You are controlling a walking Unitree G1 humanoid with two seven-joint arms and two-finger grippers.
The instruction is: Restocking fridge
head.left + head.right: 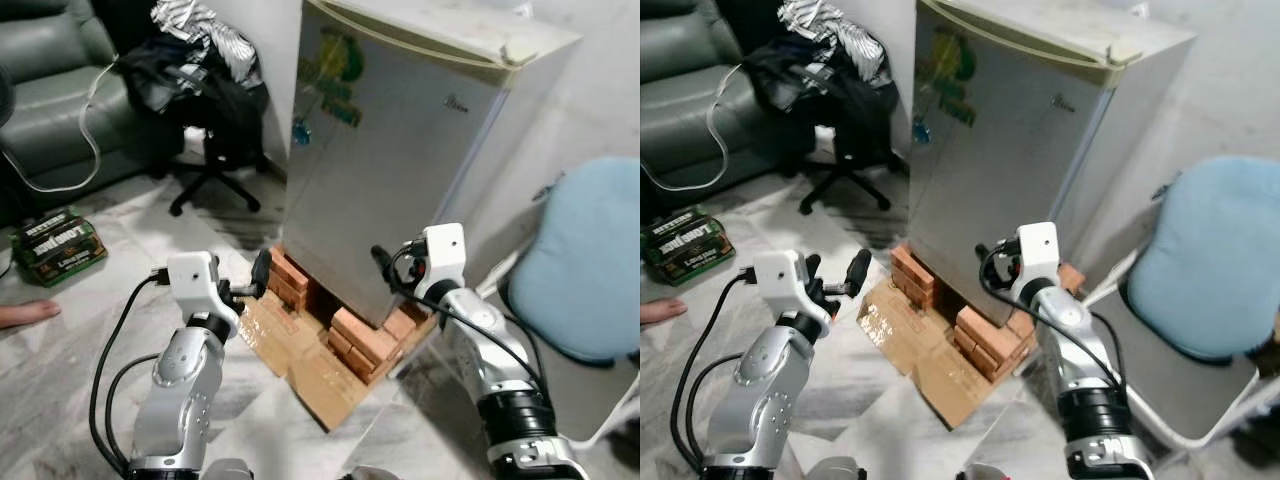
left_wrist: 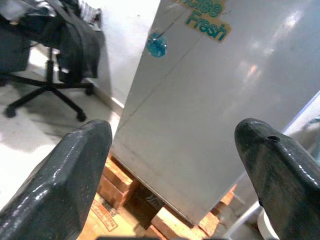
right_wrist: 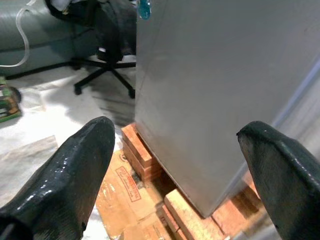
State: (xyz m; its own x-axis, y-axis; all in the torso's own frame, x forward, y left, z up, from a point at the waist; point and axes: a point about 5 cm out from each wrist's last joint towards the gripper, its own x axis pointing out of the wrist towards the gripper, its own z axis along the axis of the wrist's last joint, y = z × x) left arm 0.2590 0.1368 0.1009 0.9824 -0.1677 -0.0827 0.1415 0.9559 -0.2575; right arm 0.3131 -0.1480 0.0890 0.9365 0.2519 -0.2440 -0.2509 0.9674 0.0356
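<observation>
1. The fridge [image 1: 400, 150] is seen dead ahead at 12 o'clock, a small silver unit with its door shut; its contents cannot be seen. Stickers are carried on the door's upper part.
2. The fridge is raised off the floor on stacks of bricks [image 1: 365, 340] under its corners, judged to keep the base clear of the floor. Flattened cardboard [image 1: 300, 360] is laid on the floor in front of the bricks.
3. The left hand [image 1: 262, 272] is held at about 10 o'clock from the fridge's lower front corner, near the door but apart from it. Its fingers [image 2: 75, 165] are spread wide and nothing is gripped.
4. The right hand [image 1: 383, 262] is held close against the door's lower right part; contact cannot be confirmed. Its fingers [image 3: 80, 165] are likewise parted and empty.
5. Judgement: both hands are aimed at the closed door with nothing carried, which fits either an approach to open it or a door closed again after loading.
6. A green carton [image 1: 58, 245] of packed goods is noted on the floor at 9 o'clock, well apart; what is in it cannot be read.
7. An office chair [image 1: 210, 110] heaped with clothes stands at 11 o'clock, a blue-cushioned chair [image 1: 585, 260] at 3 o'clock.
</observation>
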